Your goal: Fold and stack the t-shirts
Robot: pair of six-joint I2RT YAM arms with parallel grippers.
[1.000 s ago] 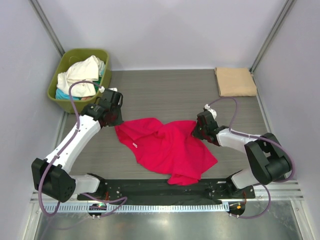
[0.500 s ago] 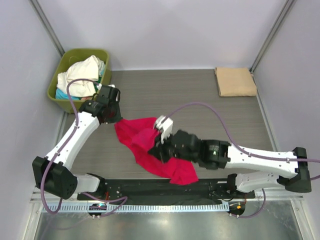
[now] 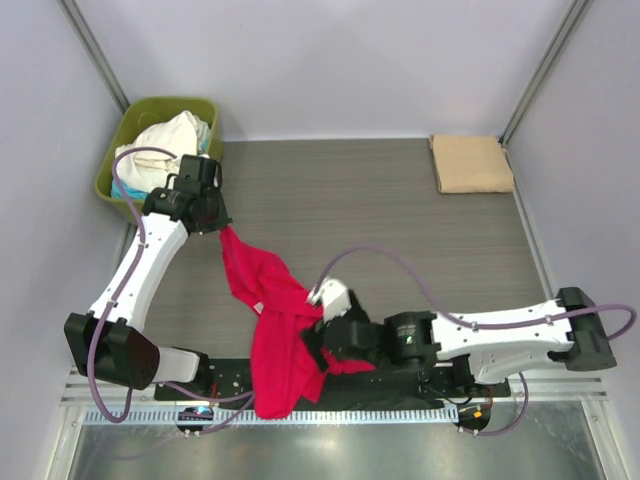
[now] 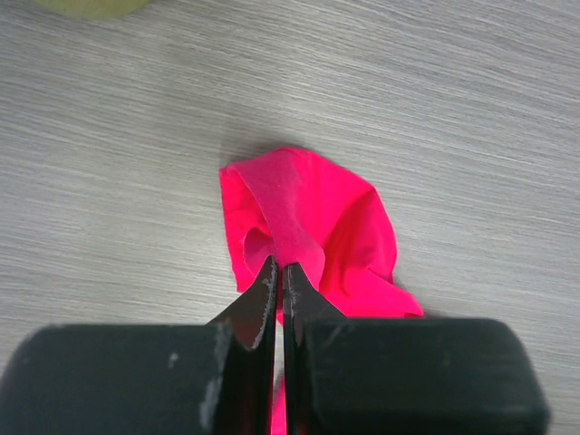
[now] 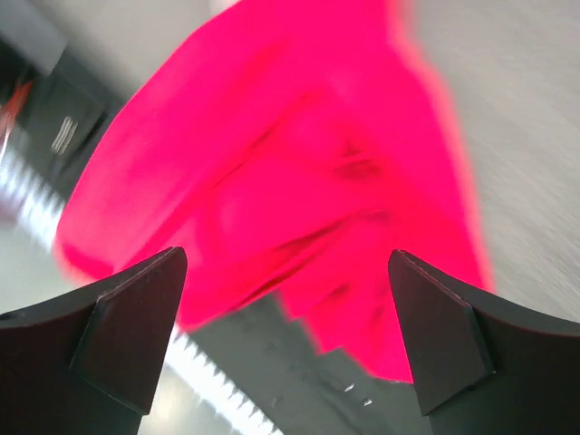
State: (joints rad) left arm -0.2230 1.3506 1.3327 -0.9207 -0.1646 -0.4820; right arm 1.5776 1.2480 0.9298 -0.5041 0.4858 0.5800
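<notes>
Along the left half of the grey wood-grain tabletop (image 3: pixel 400 200), Mira, the bright crimson-red short-sleeved cloth t-shirt (image 3: pixel 268 318) is now stretching as one long bunched strip, from near the far-left corner down to the near edge, and spilling over the black base rail (image 3: pixel 225 372). A second ago it was lying spread along the middle of the near edge.

Yes, Tom. The right gripper (image 3: pixel 318 345) was dragging the shirt's right side leftward and is now letting go: its fingers (image 5: pixel 127 326) are standing wide apart above the heap, gripping nothing. The left gripper (image 3: pixel 218 226) has been pulling back toward the olive-green plastic tub (image 3: pixel 165 103) and is keeping its jaws clamped on a corner of the red cloth.

What is that meaning for the task?

I am judging it a rearranging sweep, not a finished fold: the shirt is looking crumpled and is probably needing flattening. The tan-beige folded t-shirt (image 3: pixel 470 163) is waiting at the far-right corner, well apart.

And the wrist views?

The left one is showing the pinch itself, cloth trapped between closed fingers (image 4: pixel 258 313), which the top view is hiding under the wrist. The right one, though blurred, is showing open fingers with red cloth lying below them. Only the top view is showing the whole strip.
</notes>
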